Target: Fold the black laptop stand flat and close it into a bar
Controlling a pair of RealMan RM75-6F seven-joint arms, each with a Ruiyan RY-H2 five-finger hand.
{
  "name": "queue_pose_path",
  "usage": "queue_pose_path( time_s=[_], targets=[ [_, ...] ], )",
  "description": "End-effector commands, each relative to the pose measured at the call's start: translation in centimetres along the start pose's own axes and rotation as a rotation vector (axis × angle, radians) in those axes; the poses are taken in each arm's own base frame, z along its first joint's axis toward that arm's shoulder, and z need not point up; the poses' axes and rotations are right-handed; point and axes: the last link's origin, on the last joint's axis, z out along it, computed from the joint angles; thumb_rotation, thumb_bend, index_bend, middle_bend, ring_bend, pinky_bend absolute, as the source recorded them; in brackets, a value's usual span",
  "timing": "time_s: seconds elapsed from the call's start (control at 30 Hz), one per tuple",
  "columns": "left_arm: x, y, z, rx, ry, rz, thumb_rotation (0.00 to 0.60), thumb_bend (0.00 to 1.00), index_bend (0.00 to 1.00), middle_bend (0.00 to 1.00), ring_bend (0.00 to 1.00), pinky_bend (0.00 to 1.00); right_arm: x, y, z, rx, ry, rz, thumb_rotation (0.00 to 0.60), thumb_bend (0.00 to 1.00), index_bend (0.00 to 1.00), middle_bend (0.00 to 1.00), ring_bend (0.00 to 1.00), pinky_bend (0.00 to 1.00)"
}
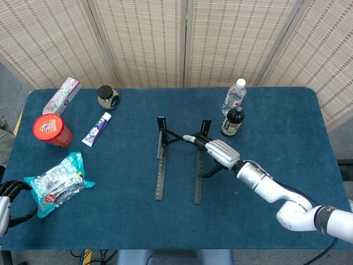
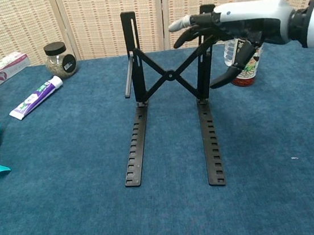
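The black laptop stand (image 1: 178, 158) stands unfolded mid-table. Its two slotted rails (image 2: 211, 145) lie flat, and two uprights joined by a crossed link (image 2: 169, 76) rise at the far end. My right hand (image 2: 238, 20) hovers just right of the right upright (image 2: 201, 60), fingers spread and lightly curled, holding nothing. Its fingertips (image 2: 180, 24) reach leftwards near the upright's top; whether they touch it is unclear. In the head view the right hand (image 1: 219, 150) sits over the right rail. Only part of my left hand (image 1: 7, 191) shows at the bottom-left edge.
A dark bottle (image 1: 233, 121) and a water bottle (image 1: 234, 96) stand close behind the right hand. On the left side are a jar (image 1: 107, 97), a toothpaste tube (image 1: 97, 128), a long box (image 1: 62, 95), a red cup (image 1: 51, 130) and a snack bag (image 1: 58, 184).
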Motion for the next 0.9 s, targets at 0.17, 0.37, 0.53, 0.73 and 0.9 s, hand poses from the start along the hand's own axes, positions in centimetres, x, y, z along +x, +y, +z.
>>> queue_pose_path(
  time_s=[0.17,0.37,0.53,0.73,0.9],
  targets=[
    [0.0,0.2,0.2,-0.008,-0.002,-0.001,0.600,0.11,0.37,0.33,0.21,0.19,-0.8,2.0,-0.7,-0.043,-0.027,-0.051,0.600,0.02,0.00,0.16,0.04,0.19],
    [0.0,0.2,0.1,-0.003,-0.005,0.001,0.600,0.11,0.37,0.33,0.21,0.19,-1.7,3.4,-0.1,-0.071,-0.054,-0.085,0.600,0.02,0.00,0.16,0.04,0.17],
    [0.1,0.2,0.0,0.005,-0.003,0.006,0.600,0.11,0.37,0.33,0.21,0.19,-2.3,3.6,0.4,-0.069,-0.077,-0.079,0.600,0.02,0.00,0.16,0.04,0.17],
    [0.1,0.2,-0.1,0.007,-0.007,0.008,0.600,0.11,0.37,0.33,0.21,0.19,-2.7,4.3,0.2,-0.089,-0.091,-0.071,0.600,0.02,0.00,0.16,0.04,0.17],
    [0.1,0.2,0.0,0.005,-0.007,0.008,0.600,0.11,0.37,0.33,0.21,0.19,-2.8,4.9,0.6,-0.115,-0.091,-0.054,0.600,0.02,0.00,0.16,0.04,0.17]
  ],
)
